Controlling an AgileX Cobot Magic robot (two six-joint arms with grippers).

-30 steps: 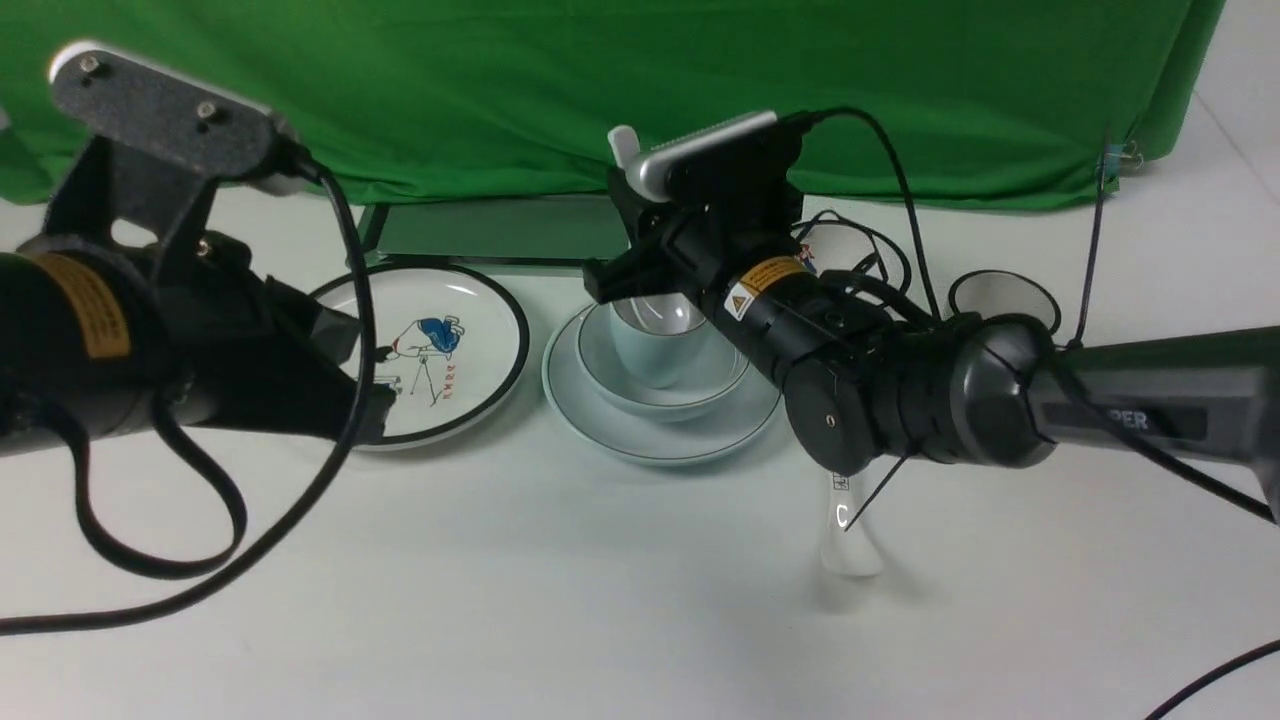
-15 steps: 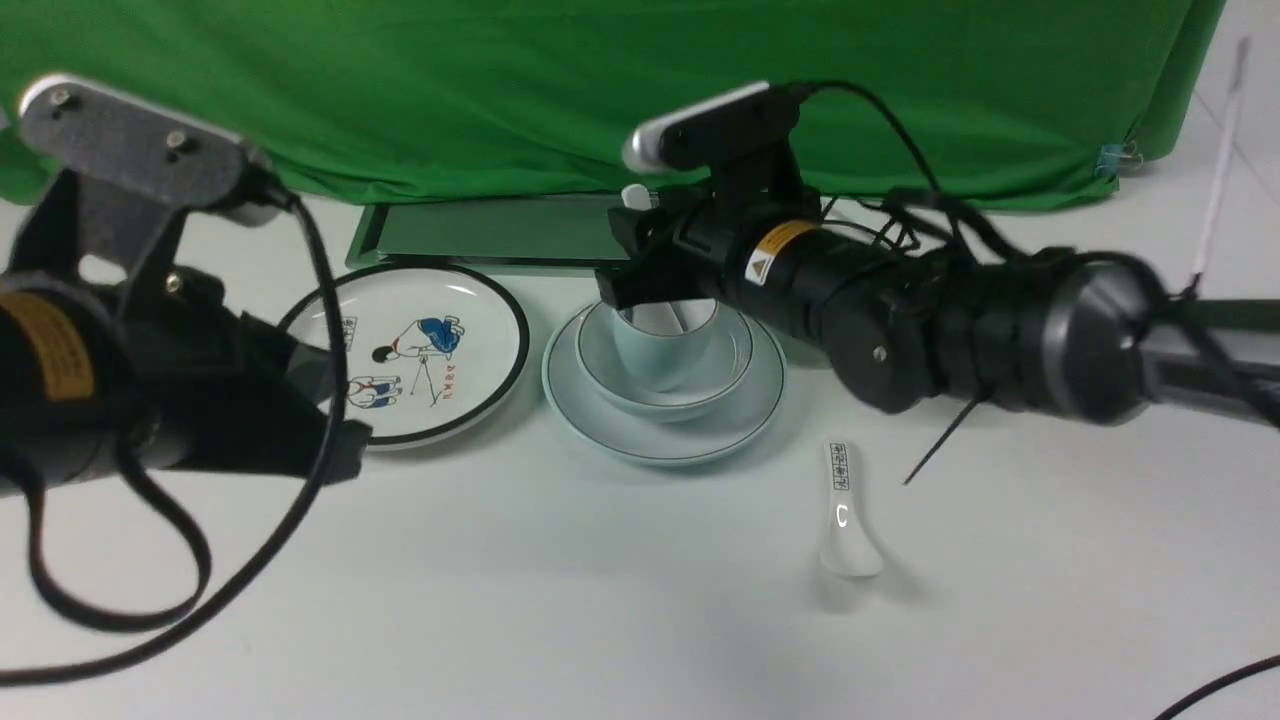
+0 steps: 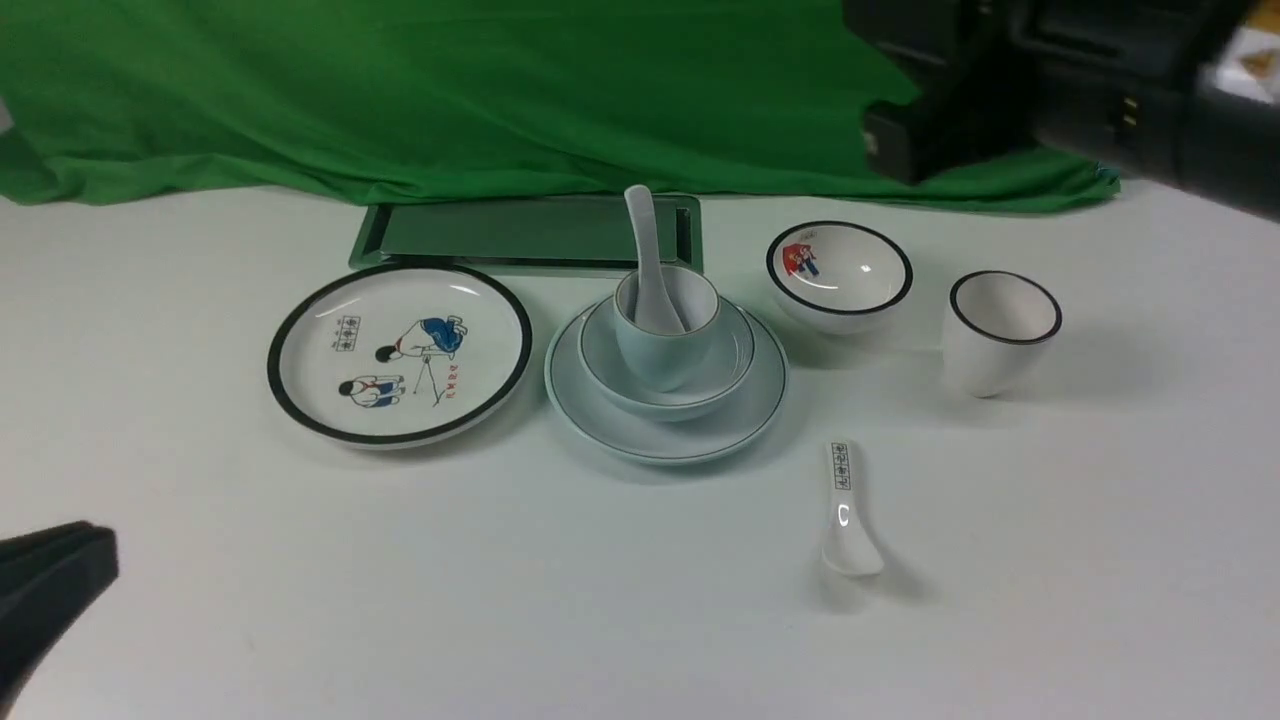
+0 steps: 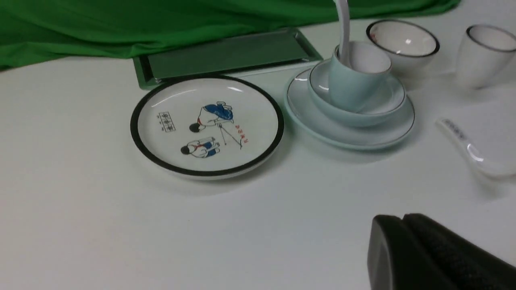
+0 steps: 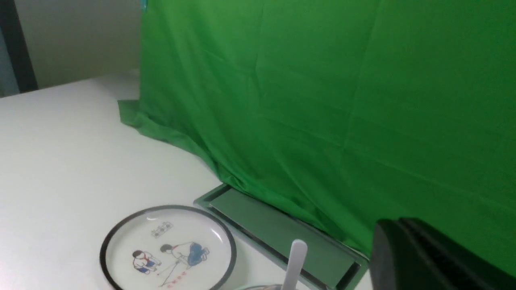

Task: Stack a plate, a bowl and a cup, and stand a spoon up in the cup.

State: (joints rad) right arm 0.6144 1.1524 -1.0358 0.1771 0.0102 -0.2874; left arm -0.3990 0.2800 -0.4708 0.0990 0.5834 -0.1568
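The pale blue-green plate (image 3: 620,425) lies mid-table. The larger pale bowl (image 3: 705,395) sits on it and the pale handleless cup (image 3: 655,355) stands in the bowl. The plain white spoon (image 3: 645,235) stands in the cup, handle up, leaning back. The stack also shows in the left wrist view: plate (image 4: 322,129), bowl (image 4: 375,114), cup (image 4: 346,92), spoon (image 4: 343,24). My left gripper (image 4: 403,218) is shut and empty, held well above the table at the near left (image 3: 70,560). My right gripper (image 5: 397,220) is shut and empty, raised above and right of the stack. The spoon handle (image 5: 296,257) shows below it.
A white black-rimmed plate with cartoon figures (image 3: 400,350) lies left of the stack. A small black-rimmed bowl (image 3: 840,270) and a black-rimmed white cup (image 3: 1000,330) stand to the right. A spoon with black characters (image 3: 845,510) lies in front. A green tray (image 3: 525,232) and green cloth are behind.
My right arm has pulled up and away to the right, leaving the spoon standing in the cup. My left arm has drawn back to the near left corner.
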